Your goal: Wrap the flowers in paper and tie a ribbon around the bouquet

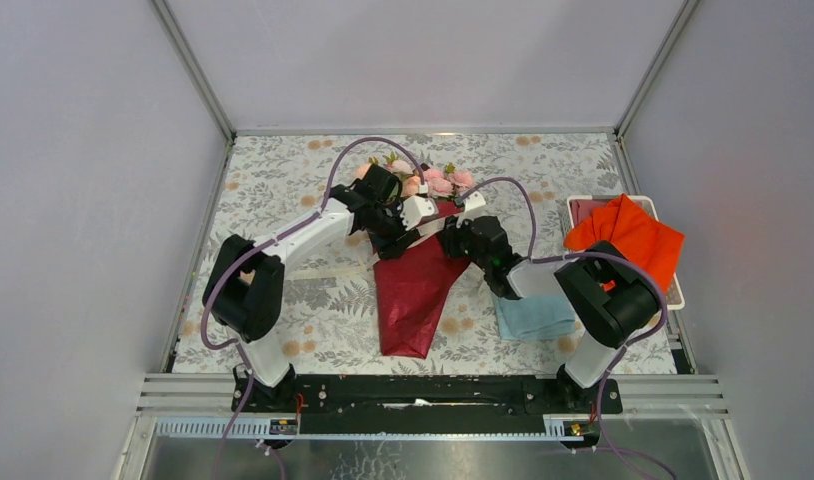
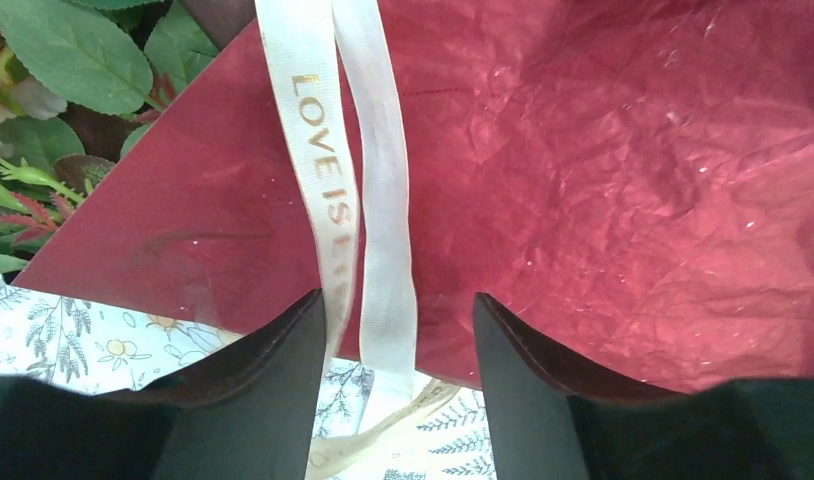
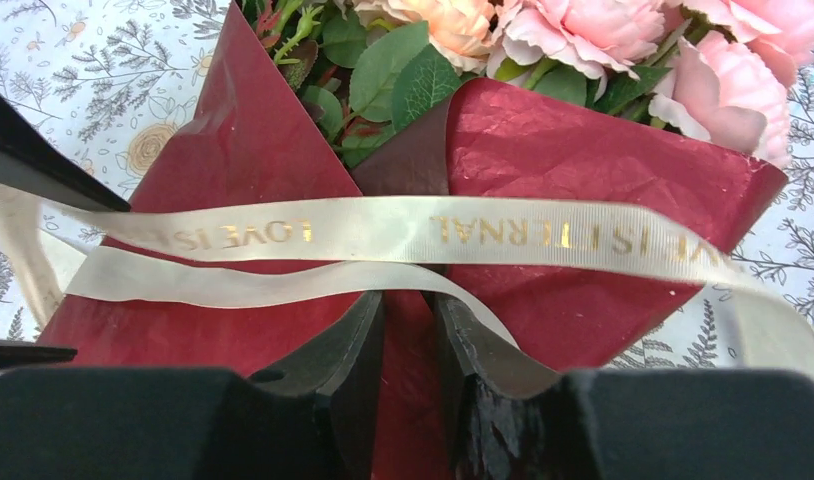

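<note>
Cream ribbon (image 3: 483,235) crosses bouquet (image 3: 583,170); left pincer (image 2: 398,300) open, ribbon running between jaws; right pincer (image 3: 408,300) narrowly apart, grip unclear.

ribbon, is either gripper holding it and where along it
Left gripper stands open around two ribbon strands, gripping nothing. Right gripper has its fingers close together at the lower strand; whether it pinches it cannot be told.

Fern-print tablecloth (image 1: 283,190), orange cloth (image 1: 633,235) in white tray (image 1: 595,197), blue cloth (image 1: 533,315)
</note>
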